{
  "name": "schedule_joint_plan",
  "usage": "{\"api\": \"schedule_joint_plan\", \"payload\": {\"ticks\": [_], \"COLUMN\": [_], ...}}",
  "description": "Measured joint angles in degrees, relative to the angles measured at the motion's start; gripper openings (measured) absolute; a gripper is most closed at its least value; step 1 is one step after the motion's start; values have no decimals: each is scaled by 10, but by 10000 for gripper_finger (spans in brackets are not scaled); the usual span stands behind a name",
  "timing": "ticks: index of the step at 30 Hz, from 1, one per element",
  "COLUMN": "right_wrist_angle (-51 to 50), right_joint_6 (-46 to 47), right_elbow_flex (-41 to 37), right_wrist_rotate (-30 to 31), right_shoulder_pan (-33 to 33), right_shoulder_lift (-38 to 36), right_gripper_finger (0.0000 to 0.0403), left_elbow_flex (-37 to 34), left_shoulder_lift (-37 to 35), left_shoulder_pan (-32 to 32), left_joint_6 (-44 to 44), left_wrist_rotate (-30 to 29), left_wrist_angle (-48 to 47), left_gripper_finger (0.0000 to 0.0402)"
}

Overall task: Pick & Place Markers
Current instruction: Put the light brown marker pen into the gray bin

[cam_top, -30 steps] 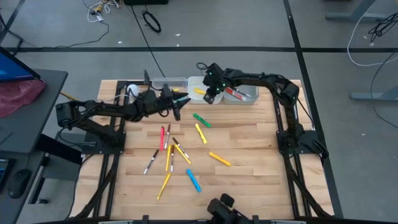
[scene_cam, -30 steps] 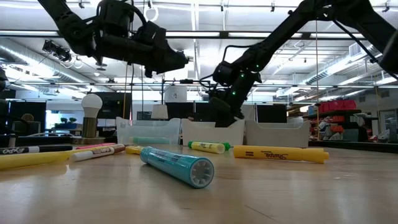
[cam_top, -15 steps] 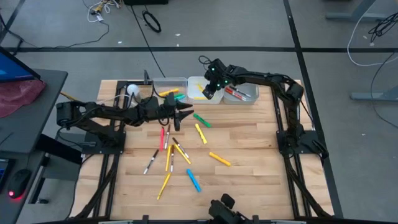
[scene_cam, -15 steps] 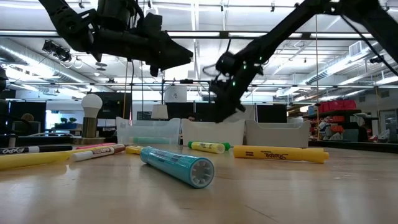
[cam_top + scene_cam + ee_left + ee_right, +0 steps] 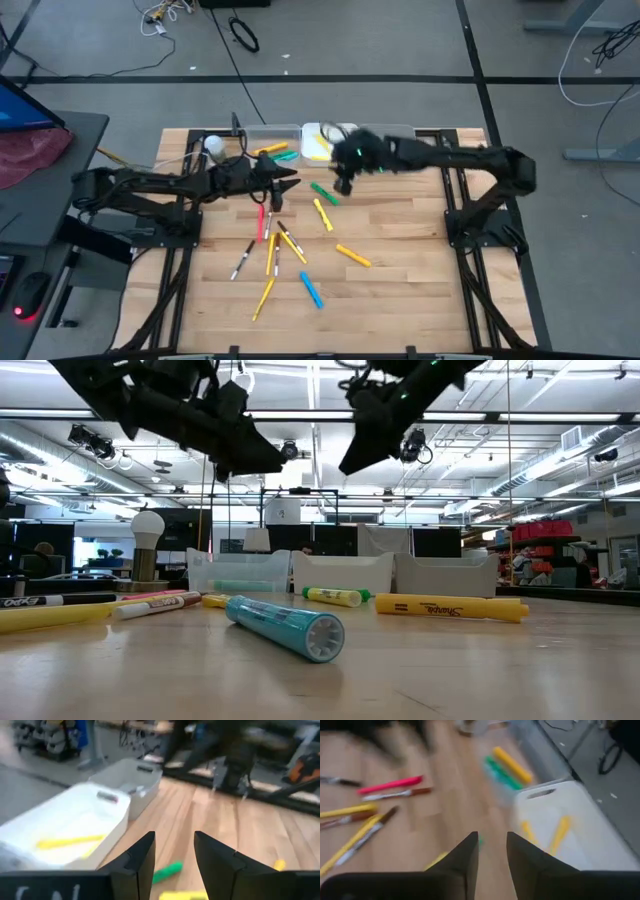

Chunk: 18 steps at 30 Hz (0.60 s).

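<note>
From above, the markers (image 5: 272, 243) lie loose in the table's (image 5: 400, 300) middle. The left gripper (image 5: 290, 181) hangs at their 12 o'clock, the right gripper (image 5: 342, 183) at their 1 o'clock. Both wrist views show spread fingers with nothing between. Those views look inside a bin (image 5: 65, 827), where yellow markers lie.

Three bins (image 5: 300, 141) stand in a row at the worktop's (image 5: 400, 300) far edge. Markers (image 5: 275, 248) lie scattered before them, mid-worktop. Some markers lie in the bins.
</note>
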Motion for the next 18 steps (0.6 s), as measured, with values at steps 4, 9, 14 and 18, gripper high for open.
{"api": "schedule_joint_plan", "payload": {"ticks": [4,9,14,18], "right_wrist_angle": [32,68,148,247], "right_joint_6": [55,136,198,207], "right_elbow_flex": [-88,-182,-262,-332], "right_wrist_rotate": [19,18,14,-25], "right_shoulder_pan": [59,122,181,217], "right_shoulder_lift": [-47,-78,-79,-79], "right_gripper_finger": [89,80,78,77], "left_elbow_flex": [0,0,0,0], "left_shoulder_lift": [-14,-12,-12,-12], "left_shoulder_pan": [-14,-40,-65,-81], "left_joint_6": [-1,-1,-4,-15], "left_wrist_rotate": [-3,-3,-6,-10], "left_wrist_angle": [-12,-13,-12,-13], "left_gripper_finger": [142,142,142,142]}}
